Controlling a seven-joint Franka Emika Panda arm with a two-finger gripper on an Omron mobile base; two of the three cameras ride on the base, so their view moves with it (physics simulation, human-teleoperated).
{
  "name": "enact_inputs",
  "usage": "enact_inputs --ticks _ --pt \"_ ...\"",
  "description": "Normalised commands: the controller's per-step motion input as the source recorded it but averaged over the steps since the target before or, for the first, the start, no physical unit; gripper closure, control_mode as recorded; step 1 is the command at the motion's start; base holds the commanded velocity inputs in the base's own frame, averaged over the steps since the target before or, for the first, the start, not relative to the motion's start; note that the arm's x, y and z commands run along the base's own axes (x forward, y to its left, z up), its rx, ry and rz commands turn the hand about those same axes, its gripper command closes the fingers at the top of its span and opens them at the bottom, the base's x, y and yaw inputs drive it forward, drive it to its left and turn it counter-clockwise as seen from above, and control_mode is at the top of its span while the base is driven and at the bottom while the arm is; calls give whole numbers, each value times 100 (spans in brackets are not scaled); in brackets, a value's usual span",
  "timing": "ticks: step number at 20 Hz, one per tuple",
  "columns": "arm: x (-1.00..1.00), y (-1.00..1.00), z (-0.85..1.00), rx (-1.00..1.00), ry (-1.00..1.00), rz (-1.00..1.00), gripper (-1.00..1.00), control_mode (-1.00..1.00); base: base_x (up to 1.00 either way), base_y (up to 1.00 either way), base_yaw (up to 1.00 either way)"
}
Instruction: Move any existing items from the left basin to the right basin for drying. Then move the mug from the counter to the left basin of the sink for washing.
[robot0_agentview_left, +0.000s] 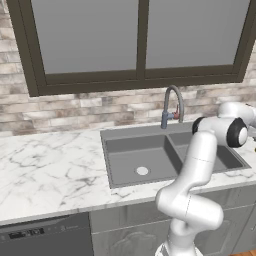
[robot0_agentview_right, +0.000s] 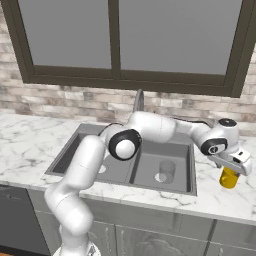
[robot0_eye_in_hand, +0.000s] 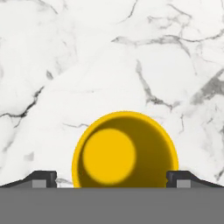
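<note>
Left base view: from behind-left of arm, looking forward and down on sink (robot0_agentview_left: 170, 150) and window. Right base view: same sink (robot0_agentview_right: 130, 160), from behind-right. Hand view: close, straight down onto bench (robot0_eye_in_hand: 109, 57) and mug (robot0_eye_in_hand: 124, 151).

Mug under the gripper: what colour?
Bright yellow all over, inside included. The mug shows best in the hand view, upright on the marble.

Bright even rendered light, soft shadows, slightly blurry
</note>
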Motion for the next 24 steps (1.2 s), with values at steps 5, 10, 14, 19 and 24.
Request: enact_inputs --ticks 5,10,14,19,24 --pt "0 0 -17 0 0 -4 -100 -100 0 0 0" --pt "-6 0 -18 0 0 -1 -100 -100 0 0 0" --pt "-9 1 -7 0 -1 0 -100 -100 0 0 0" --pt "-6 2 -6 -1 -1 2 -100 -100 0 0 0" --pt "-7 1 -22 -4 0 5 -100 -100 0 0 0"
